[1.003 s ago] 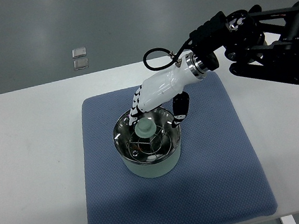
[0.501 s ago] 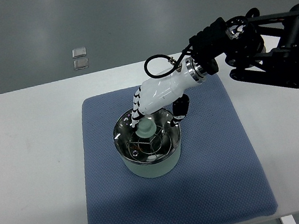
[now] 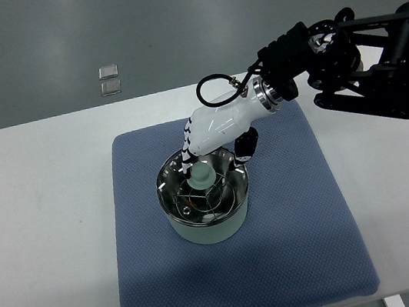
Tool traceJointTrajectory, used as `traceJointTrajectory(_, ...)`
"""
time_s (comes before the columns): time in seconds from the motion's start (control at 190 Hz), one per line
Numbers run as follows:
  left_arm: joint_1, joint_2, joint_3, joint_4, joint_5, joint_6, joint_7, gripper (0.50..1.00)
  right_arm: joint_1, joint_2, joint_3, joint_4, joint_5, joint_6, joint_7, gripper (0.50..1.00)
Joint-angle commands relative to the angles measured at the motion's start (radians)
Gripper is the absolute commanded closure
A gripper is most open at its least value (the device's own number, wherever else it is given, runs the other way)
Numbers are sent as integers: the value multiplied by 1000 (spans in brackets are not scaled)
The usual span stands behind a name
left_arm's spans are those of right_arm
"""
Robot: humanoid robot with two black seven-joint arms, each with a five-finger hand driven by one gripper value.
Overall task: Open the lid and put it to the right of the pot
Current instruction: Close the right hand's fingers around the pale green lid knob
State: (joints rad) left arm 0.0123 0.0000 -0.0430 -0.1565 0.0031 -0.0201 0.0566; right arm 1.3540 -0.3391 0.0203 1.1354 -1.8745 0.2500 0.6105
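A pale green pot (image 3: 207,227) stands on a blue mat (image 3: 292,217) near its middle. A glass lid (image 3: 226,193) with a steel rim covers the pot, with a pale green knob (image 3: 200,174) on top. My right hand (image 3: 201,144) is white with black finger joints. It reaches in from the upper right and its fingers are open on either side of the knob. The lid looks level, its rim resting on the pot. The left arm does not show.
The mat lies on a white table (image 3: 37,227). My dark right arm (image 3: 362,70) spans the upper right over the table. Two small clear squares (image 3: 109,80) lie on the grey floor beyond the table's far edge.
My right hand has begun to close around the knob. The lid is still on the pot.
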Motion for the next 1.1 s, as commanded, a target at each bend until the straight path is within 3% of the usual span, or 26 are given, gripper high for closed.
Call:
traceJointTrajectory(0.0,0,0,0,0,0,0,0,500,-1,2,3,0,2,-1,0,795)
traceJointTrajectory(0.364,0,0,0,0,0,0,-1,500,-1,19,6,3,11,-1,0,797)
traceJointTrajectory(0.586,0,0,0,0,0,0,0,500,-3,23,6,3,11,0,0,879)
traceJointTrajectory(0.786,0,0,0,0,0,0,0,500,-1,29,6,3,11,0,0,887)
traceJointTrajectory(1.092,0,0,0,0,0,0,0,500,4,29,6,1,9,12,0,991)
